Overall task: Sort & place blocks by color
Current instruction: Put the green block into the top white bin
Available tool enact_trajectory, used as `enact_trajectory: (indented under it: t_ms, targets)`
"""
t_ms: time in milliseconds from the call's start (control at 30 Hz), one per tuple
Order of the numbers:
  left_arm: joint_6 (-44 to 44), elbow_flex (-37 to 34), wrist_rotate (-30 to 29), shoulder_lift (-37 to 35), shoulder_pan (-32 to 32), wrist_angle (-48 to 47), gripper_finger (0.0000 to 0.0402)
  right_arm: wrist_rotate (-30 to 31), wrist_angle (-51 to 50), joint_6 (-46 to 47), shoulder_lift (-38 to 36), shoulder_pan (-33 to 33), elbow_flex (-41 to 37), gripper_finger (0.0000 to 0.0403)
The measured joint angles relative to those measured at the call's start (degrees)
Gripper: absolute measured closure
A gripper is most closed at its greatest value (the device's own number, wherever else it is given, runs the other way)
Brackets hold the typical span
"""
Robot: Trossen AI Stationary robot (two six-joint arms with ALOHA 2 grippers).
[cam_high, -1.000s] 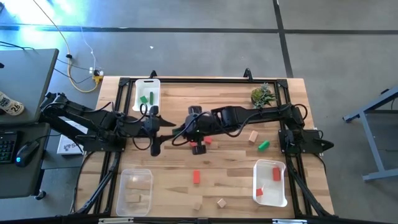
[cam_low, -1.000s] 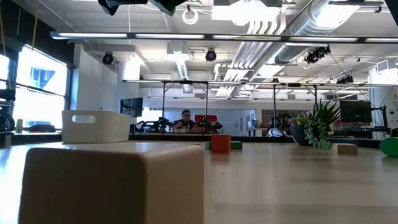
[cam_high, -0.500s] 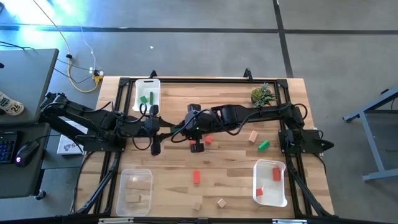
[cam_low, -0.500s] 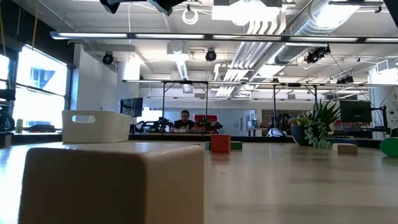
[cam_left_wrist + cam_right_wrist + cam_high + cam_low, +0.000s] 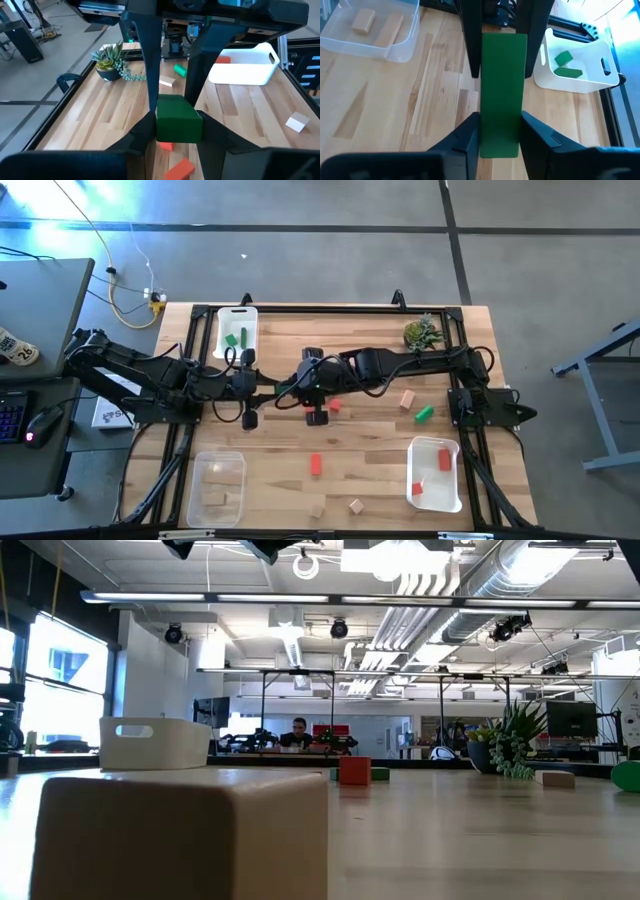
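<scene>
Both hands, left hand (image 5: 177,131) & right hand (image 5: 501,131), pinch 1 green bar (image 5: 502,92) together; 2 green blocks in white tray (image 5: 592,85).

A small green potted plant (image 5: 422,333) stands near the table's (image 5: 360,470) far edge, while a person (image 5: 297,734) sits far behind.

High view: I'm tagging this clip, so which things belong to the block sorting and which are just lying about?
Job: held green bar, in the fingers of left gripper and right gripper; loose red block, loose green block, loose tan block; green-block tray, red-block tray, clear tan-block tray.
Lying about: potted plant, computer mouse, yellow cable.
</scene>
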Motion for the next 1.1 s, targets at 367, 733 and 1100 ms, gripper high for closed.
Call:
enact_trajectory:
  t_ms: [367,733,1100]
  targets:
    - [-0.3,0.0,-6.4,0.0,0.2,-9.3,0.0315,6.4,-4.1,2.8,0.0,0.2,0.0,0.0177]
    - [-9.2,0.0,-13.1,0.0,11.8,-22.8,0.0316,6.5,-7.8,6.1,0.0,0.1,0.0,0.0160]
    - [-14.6,0.0,-8.8,0.0,29.8,-28.8,0.0316,6.4,-8.3,6.6,0.0,0.1,0.0,0.0160]
